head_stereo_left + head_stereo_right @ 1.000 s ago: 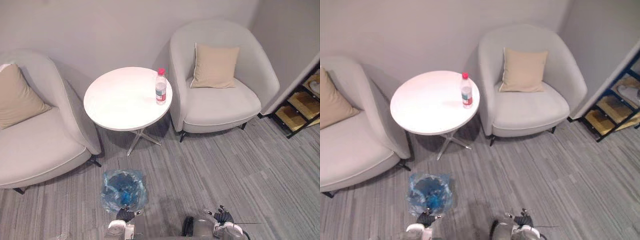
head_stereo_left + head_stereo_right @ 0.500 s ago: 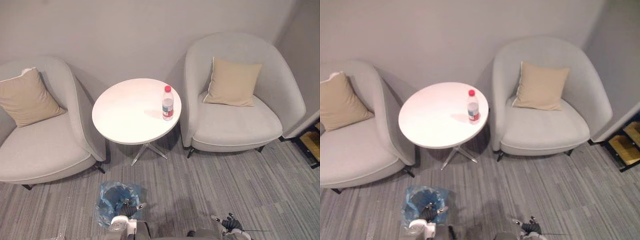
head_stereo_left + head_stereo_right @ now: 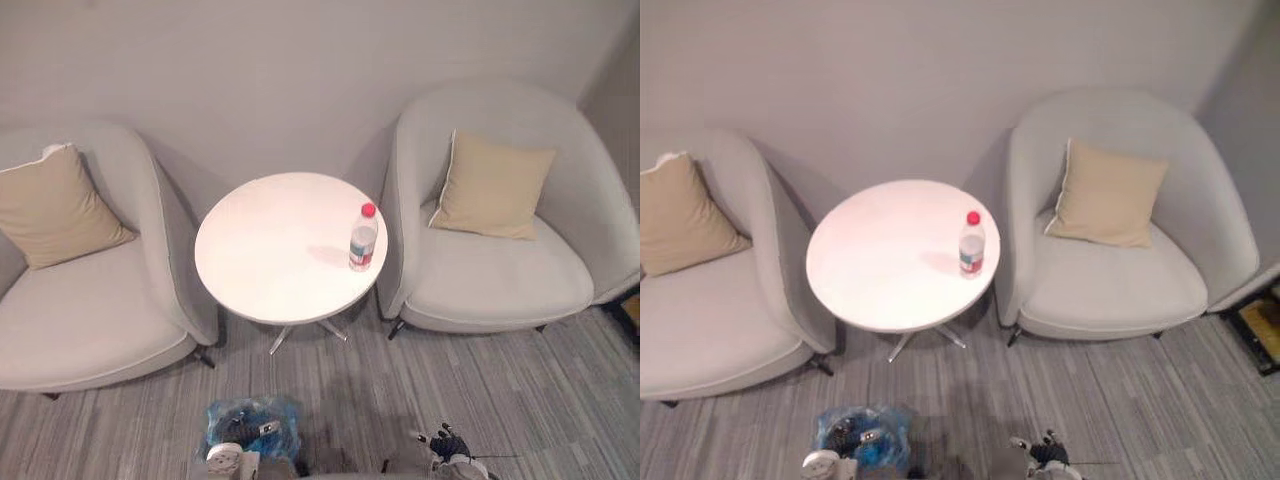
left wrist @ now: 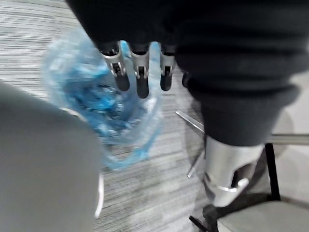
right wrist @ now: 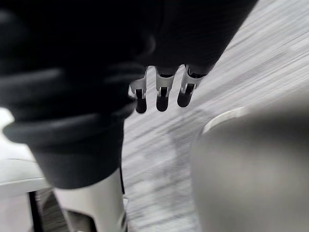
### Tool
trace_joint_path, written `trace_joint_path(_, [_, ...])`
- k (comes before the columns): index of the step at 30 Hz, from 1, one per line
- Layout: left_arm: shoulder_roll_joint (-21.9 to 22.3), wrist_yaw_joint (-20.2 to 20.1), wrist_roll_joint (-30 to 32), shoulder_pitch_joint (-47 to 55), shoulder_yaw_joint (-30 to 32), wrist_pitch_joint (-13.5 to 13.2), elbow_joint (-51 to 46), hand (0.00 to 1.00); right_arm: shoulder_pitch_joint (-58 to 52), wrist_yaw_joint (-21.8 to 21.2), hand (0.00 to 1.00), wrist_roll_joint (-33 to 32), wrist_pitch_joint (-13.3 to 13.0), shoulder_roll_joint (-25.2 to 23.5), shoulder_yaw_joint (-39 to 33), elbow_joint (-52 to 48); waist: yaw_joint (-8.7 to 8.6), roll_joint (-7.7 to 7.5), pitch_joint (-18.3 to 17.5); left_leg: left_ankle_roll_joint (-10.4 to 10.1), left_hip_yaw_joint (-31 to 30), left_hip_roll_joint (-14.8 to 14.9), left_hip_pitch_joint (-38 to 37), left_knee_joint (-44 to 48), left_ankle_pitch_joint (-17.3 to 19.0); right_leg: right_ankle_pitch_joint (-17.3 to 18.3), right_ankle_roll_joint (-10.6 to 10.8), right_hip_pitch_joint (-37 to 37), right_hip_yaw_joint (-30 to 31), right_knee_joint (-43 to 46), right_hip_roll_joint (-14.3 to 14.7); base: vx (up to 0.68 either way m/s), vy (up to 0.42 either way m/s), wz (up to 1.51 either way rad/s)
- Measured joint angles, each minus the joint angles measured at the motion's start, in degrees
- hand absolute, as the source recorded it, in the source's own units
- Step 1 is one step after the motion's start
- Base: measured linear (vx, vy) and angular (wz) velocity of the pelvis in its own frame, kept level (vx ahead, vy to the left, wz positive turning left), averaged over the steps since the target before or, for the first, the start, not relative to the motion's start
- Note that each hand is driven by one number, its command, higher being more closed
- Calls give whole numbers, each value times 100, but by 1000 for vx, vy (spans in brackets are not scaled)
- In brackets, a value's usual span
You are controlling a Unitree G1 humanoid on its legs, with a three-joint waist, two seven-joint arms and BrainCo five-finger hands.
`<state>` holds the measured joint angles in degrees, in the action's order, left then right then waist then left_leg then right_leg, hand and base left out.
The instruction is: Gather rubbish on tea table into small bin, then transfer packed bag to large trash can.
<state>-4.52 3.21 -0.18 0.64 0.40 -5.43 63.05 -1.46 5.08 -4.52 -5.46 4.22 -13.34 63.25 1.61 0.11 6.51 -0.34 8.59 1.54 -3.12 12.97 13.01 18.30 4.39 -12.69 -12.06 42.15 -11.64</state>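
Two armchairs of pale grey fabric stand against the wall, a rounded left armchair (image 3: 90,310) and a right armchair (image 3: 505,285) of the same shape. Each one carries a square beige cushion, the left cushion (image 3: 55,205) and the right cushion (image 3: 492,187). Between them stands the tea table (image 3: 250,295), a round top that is smooth and white, on thin metal legs. One bottle (image 3: 362,240) of clear plastic with a red cap and a label band stands upright on the top, near the edge that faces the right armchair. The floor (image 3: 560,400) is a grey carpet with fine stripes.

On the carpet in front of the table, well apart from the bottle, sits the small bin (image 3: 862,440). It is lined with a thin, crinkled blue bag (image 4: 125,121) that is half transparent and folds out over the rim.

The left hand (image 3: 243,433) hangs over the opening of the bin. Its fingers (image 4: 140,79) are straight and lie side by side, and they hold nothing. Whether the dark tips touch the plastic, I cannot tell.

The right hand (image 3: 446,441) is low over the bare carpet, to the right of the bin. Its fingers (image 5: 161,94) are also straight and relaxed, with small gaps between them, and nothing is in them.
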Motion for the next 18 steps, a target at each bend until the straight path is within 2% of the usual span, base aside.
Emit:
trace_joint_path(2, [37, 1, 3, 3, -33, 11, 5, 0, 44, -18, 0, -5, 0, 27, 2, -63, -98, 112, 32, -20, -217, 204, -31, -73, -9, -45, -46, -217, 143, -755, 296, 304, -240, 58])
trace_joint_path(3, [57, 3, 7, 5, -37, 21, 25, 0, 57, -26, 0, -7, -5, 41, 3, -149, -147, 169, 77, -82, -385, 344, -124, -178, -31, -352, -16, -312, 503, -1447, 514, 288, -278, 62])
trace_joint_path(4, [47, 3, 8, 6, -36, 20, 49, 0, 50, -27, 0, -7, -4, 39, 4, -151, -168, 140, 60, -151, -474, 365, -135, -208, -47, -599, 20, -304, 683, -1882, 557, 291, -320, 80])
trace_joint_path(5, [-61, -1, 14, 5, -37, 22, 100, 0, 16, -30, 0, -20, -2, 23, -13, -107, -211, -3, 49, -359, -627, 305, -198, -230, -7, -1586, -4, -149, 876, -2495, 517, 303, -324, 67])
trace_joint_path(6, [81, -13, 17, -24, -26, 33, 194, 0, 26, -23, 0, -16, 17, 132, -134, -61, -164, 203, 91, -470, -750, 577, -237, -295, 4, -1514, -148, 10, 729, -2486, 730, 296, -303, 58])
trace_joint_path(9, [207, -6, 74, -24, 91, 26, 193, 0, 31, -2, 0, -32, 40, 210, -237, 58, -172, 352, 77, -731, -767, 809, -290, -258, -257, -1245, -377, 237, 400, -2468, 878, 258, -272, 39])
trace_joint_path(11, [235, -7, 119, -53, 107, 26, 178, 0, -14, 2, 0, -34, 47, 225, -215, 68, -174, 342, 81, -808, -761, 903, -199, 76, -305, -1161, -437, 509, 239, -2609, 929, 164, -195, 52])
trace_joint_path(13, [258, -2, 120, -98, 224, 19, 105, 0, -73, 11, 0, -43, 43, 208, -192, 57, -151, 294, 103, -820, -745, 964, 116, 782, -311, -1119, -466, 732, 89, -2793, 927, 70, -114, 51])
trace_joint_path(14, [290, 1, 120, -104, 258, 15, 40, 0, -90, 23, 0, -49, 41, 206, -166, 56, -126, 285, 108, -889, -675, 1033, 342, 1224, -373, -1120, -469, 893, -9, -2945, 942, 27, -43, 30])
trace_joint_path(17, [297, 15, 117, -88, 253, 16, -38, 0, -104, 59, 0, -63, 42, 172, -164, 50, -110, 265, 98, -799, -353, 1095, 402, 1381, -464, -1179, -521, 1119, -75, -3180, 949, 65, -33, 23])
trace_joint_path(18, [302, 13, 117, -90, 247, 18, -38, 0, -101, 65, 0, -65, 41, 151, -168, 46, -117, 242, 100, -742, -204, 1056, 406, 1286, -208, -1234, -549, 1165, -83, -3287, 889, 71, 52, 16])
